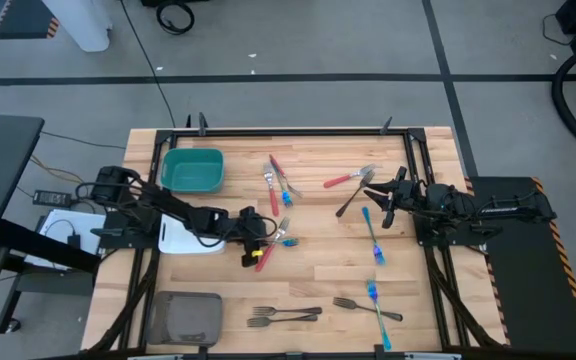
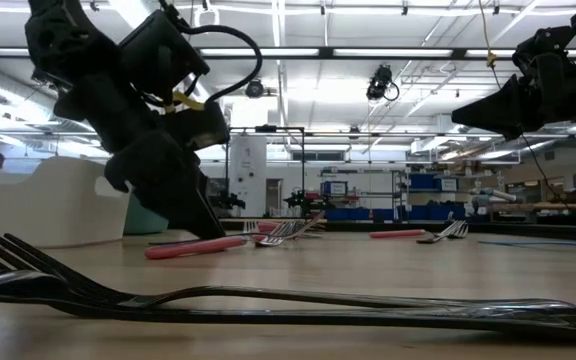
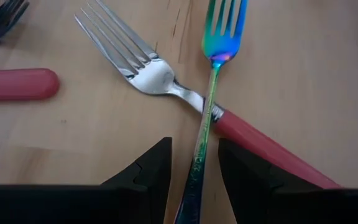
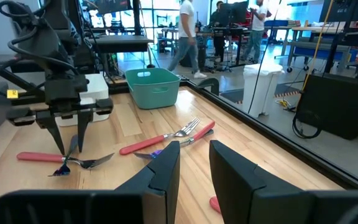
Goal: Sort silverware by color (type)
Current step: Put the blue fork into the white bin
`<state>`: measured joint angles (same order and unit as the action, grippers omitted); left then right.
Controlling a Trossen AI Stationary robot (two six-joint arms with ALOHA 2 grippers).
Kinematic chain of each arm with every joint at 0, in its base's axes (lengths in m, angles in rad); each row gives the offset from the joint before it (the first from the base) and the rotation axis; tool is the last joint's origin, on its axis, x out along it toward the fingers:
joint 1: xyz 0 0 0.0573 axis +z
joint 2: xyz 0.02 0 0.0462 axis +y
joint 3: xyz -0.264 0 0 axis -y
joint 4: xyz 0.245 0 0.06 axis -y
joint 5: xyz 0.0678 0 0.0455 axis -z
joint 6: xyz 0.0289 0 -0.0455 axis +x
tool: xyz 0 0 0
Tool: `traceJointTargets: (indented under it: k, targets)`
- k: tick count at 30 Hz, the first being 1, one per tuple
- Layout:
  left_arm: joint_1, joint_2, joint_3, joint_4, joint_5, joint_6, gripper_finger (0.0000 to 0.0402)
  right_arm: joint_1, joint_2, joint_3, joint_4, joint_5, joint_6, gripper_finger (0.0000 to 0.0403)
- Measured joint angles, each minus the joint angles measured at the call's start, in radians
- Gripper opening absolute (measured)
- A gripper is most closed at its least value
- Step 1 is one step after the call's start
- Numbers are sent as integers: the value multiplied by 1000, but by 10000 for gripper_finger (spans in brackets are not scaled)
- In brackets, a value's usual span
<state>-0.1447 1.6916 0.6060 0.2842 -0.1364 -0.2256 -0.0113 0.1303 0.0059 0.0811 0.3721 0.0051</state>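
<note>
Left gripper (image 3: 194,171) jaws open astride iridescent fork (image 3: 211,81), handle end cut off; right gripper (image 4: 194,165) jaws open, empty.

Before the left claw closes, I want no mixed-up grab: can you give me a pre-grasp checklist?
1. Left claw open: ok, its fingers stand apart.
2. Blue fork between the fingers: ok, its slim handle runs through the gap.
3. Target lies alone: not ok, it crosses over the red-handled fork just ahead of the fingertips.
4. Fingers clear of the red handle: cannot tell, it passes close by one finger.
5. Green bin unobstructed: ok, it sits at the table's far side beyond the left arm.
6. Right claw out of the way: ok, it hangs open over the table's right side.
</note>
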Motion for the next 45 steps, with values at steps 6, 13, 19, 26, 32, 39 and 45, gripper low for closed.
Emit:
traceJointTargets:
  k: [6, 13, 19, 26, 32, 39, 45]
  targets:
    - [16, 4, 0, 1, 4, -5, 142, 0, 0, 0, 0, 0, 0, 96]
    - [24, 5, 0, 0, 2, -6, 142, 0, 0, 0, 0, 0, 0, 96]
    - [24, 5, 0, -3, -3, -6, 118, 0, 0, 0, 0, 0, 0, 96]
    - [25, 5, 0, -5, -7, -4, 33, 0, 0, 0, 0, 0, 0, 96]
    - [25, 5, 0, -5, -3, 7, 20, 0, 0, 0, 0, 0, 0, 96]
    - [24, 6, 0, 13, 5, 12, 20, 0, 0, 0, 0, 0, 0, 96]
    - [23, 1, 0, 70, 10, 30, 20, 0, 0, 0, 0, 0, 0, 96]
